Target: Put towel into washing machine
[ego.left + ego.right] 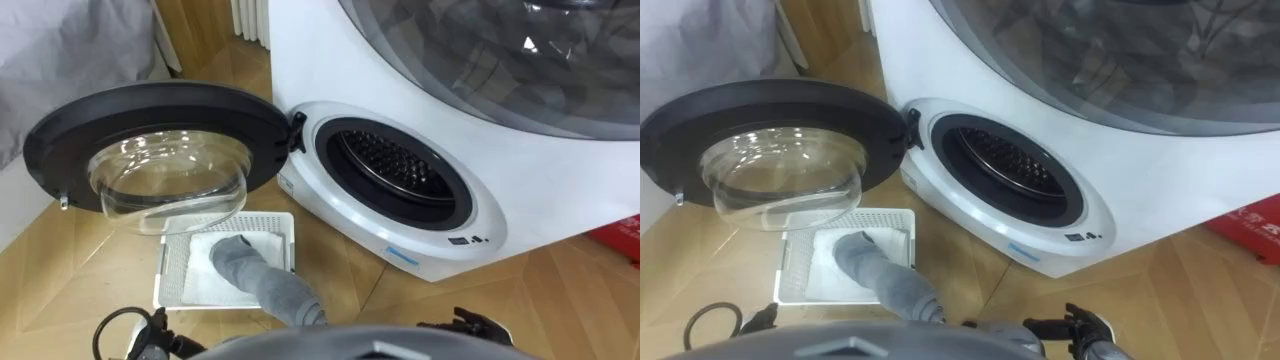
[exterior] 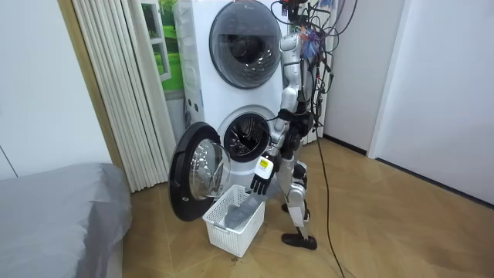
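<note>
Grey towel (image 1: 255,275), limp roll over white basket (image 1: 172,275) rim; left hand (image 2: 261,176) open, empty.

Ahead of the left hand (image 2: 262,176) the drum mouth (image 1: 395,165) gapes unblocked; the door (image 1: 160,150) stands swung wide to its left; the basket (image 2: 228,235) sits just below.

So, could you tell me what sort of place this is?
Probably a home laundry corner: an open washing machine, a white basket holding a grey towel, and a bed nearby.
</note>
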You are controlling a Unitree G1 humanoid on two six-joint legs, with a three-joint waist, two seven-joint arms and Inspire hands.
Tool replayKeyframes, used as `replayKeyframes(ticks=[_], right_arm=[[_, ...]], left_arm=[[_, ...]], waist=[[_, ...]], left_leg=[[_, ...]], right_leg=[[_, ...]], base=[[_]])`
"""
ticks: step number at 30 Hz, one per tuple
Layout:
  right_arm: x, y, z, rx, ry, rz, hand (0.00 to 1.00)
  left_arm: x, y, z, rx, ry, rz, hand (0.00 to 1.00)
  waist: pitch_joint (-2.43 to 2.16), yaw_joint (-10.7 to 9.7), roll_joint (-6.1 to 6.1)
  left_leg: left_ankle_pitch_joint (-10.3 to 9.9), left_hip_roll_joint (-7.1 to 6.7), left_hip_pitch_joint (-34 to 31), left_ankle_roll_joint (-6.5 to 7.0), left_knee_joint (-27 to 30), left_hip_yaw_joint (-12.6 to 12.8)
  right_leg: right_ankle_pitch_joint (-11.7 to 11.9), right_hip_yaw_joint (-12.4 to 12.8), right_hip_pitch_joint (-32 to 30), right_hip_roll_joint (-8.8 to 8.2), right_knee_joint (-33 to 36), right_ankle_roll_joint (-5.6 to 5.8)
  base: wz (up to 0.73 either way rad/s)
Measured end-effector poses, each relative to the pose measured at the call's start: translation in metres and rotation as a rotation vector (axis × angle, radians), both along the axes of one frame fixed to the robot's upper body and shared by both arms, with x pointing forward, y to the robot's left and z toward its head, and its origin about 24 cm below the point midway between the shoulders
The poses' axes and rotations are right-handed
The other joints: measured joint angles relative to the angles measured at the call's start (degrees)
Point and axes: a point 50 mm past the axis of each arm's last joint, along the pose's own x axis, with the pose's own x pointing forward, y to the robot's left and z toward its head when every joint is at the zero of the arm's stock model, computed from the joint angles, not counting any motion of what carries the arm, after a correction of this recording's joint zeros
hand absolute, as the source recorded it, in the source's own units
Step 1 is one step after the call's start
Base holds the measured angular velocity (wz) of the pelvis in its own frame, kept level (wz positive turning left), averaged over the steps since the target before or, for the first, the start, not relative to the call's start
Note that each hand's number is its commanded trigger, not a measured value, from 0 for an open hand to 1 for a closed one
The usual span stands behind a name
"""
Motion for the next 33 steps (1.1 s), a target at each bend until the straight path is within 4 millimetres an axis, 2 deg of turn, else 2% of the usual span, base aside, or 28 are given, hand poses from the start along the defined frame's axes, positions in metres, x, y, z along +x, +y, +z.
replayKeyframes(ticks=[11,14,16,22,26,29,30,33], right_arm=[[0.006,-0.001,0.001,-0.002,-0.016,0.009,0.0],[0.014,-0.001,0.002,-0.002,-0.025,0.024,0.0],[0.027,-0.004,0.004,-0.013,-0.043,0.065,0.0],[0.055,-0.011,0.011,-0.056,-0.09,0.158,0.0],[0.075,-0.007,0.015,-0.059,-0.143,0.188,0.0],[0.091,0.006,0.017,-0.047,-0.182,0.222,0.0],[0.096,0.013,0.017,-0.034,-0.193,0.237,0.0],[0.112,0.028,0.02,-0.009,-0.229,0.282,0.0]], left_arm=[[0.003,0.0,0.001,0.001,-0.012,-0.029,0.0],[0.013,0.0,0.001,0.005,-0.023,-0.054,0.0],[0.026,-0.001,0.002,0.003,-0.034,-0.097,0.0],[0.054,-0.01,0.005,-0.005,-0.092,-0.206,0.0],[0.072,-0.02,0.007,-0.019,-0.138,-0.259,0.0],[0.091,-0.037,0.009,-0.047,-0.18,-0.31,0.0],[0.099,-0.044,0.011,-0.055,-0.198,-0.337,0.0],[0.119,-0.057,0.017,-0.061,-0.249,-0.423,0.0]], waist=[[0.15,-0.12,0.19],[0.16,-0.29,0.19],[0.28,-0.17,0.4],[1.19,-0.7,2.0],[1.29,-1.47,2.44],[1.39,-1.5,2.55],[1.56,-1.53,2.64],[2.47,-1.6,2.98]], left_leg=[[0.0,-0.09,-1.48,0.01,0.33,0.06],[0.05,-0.19,-4.46,0.05,1.42,0.06],[0.08,-0.21,-6.69,0.1,2.37,0.15],[0.18,-0.31,-11.46,0.22,3.88,0.28],[0.66,-0.37,-14.7,0.29,3.91,0.3],[0.68,-0.36,-17.68,0.29,5.37,0.39],[0.68,-0.37,-18.75,0.29,6.04,0.39],[0.68,-0.51,-21.29,0.3,6.86,0.58]], right_leg=[[-0.05,-0.02,-1.56,-0.15,0.43,-0.16],[0.17,-0.07,-4.13,-0.39,0.66,-0.39],[0.5,-0.11,-6.07,-0.56,0.75,-0.4],[0.87,-0.56,-10.67,-0.87,1.63,-0.47],[0.98,-0.87,-14.14,-1.08,2.77,-0.56],[1.02,-0.59,-17.54,-1.19,4.53,-0.63],[1.02,-0.55,-18.51,-1.28,4.94,-0.64],[1.05,-0.45,-21.66,-1.54,6.63,-0.69]], base=[[0.0],[-0.03],[-0.02],[-0.01],[0.01],[-0.05],[0.0],[-0.01]])
